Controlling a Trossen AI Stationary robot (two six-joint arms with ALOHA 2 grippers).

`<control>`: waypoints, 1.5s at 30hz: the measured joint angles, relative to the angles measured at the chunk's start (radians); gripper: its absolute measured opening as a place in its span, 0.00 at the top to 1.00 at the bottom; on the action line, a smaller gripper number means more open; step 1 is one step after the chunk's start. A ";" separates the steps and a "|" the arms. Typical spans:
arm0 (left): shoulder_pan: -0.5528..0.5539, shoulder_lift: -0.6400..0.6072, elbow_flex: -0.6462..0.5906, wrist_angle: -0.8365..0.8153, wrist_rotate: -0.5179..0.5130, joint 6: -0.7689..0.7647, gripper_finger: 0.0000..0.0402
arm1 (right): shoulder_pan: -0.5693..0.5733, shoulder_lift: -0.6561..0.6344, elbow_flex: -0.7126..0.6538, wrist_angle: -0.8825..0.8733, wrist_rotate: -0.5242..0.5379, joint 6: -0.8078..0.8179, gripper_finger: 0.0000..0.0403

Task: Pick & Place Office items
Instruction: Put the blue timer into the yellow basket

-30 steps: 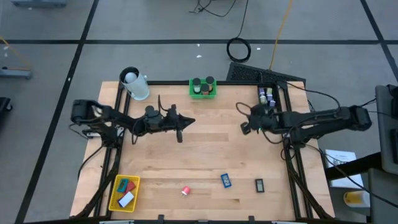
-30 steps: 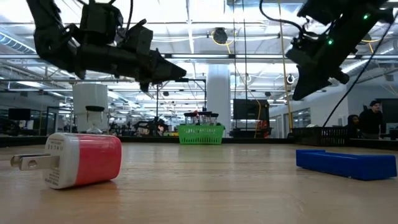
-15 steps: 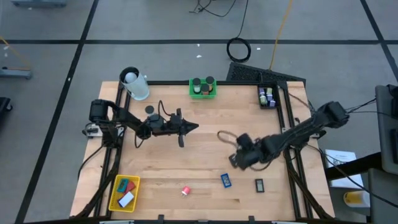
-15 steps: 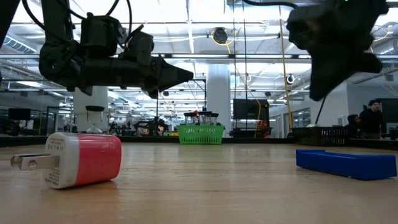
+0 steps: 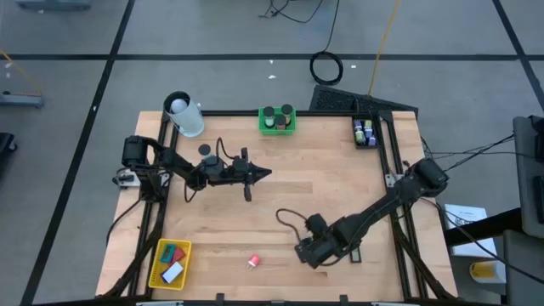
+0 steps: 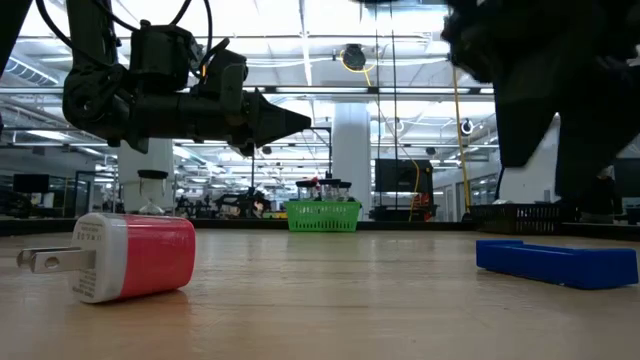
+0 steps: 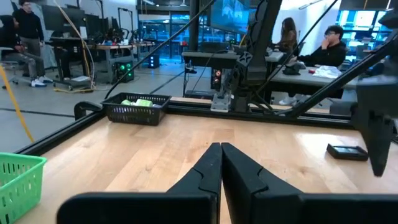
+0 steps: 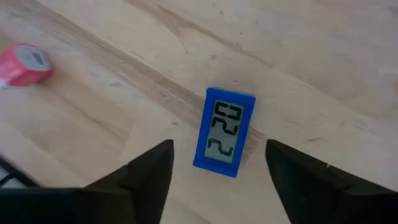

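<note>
1. the right hand [image 8: 217, 174] hangs right over the blue block [image 8: 224, 131] with its fingers spread wide, one on each side of the block and not yet touching it; nothing is held.
2. the blue block lies flat on the desk [image 5: 289, 183], near the front edge, with the red plug [image 5: 253, 260] a little way off on the side toward the yellow basket [image 5: 169, 263] (in the high view the arm hides the block).
3. to do this well, i judge the hand should drop straight down, keeping the block centred between the fingers, so they close across its narrow width rather than along its length.
4. go low enough that the pads meet the block's side walls; it is thin, so a high squeeze would likely slip off.
5. close gently and evenly, since a lopsided touch could spin the block on the smooth wood.
6. the left hand [image 5: 265, 173] waits clenched and empty, up from the block, toward the green basket [image 5: 277, 121].
</note>
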 joint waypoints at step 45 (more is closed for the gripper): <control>0.053 -0.001 0.000 -0.027 0.088 -0.172 0.96 | 0.005 0.159 0.058 -0.044 -0.171 -0.115 0.64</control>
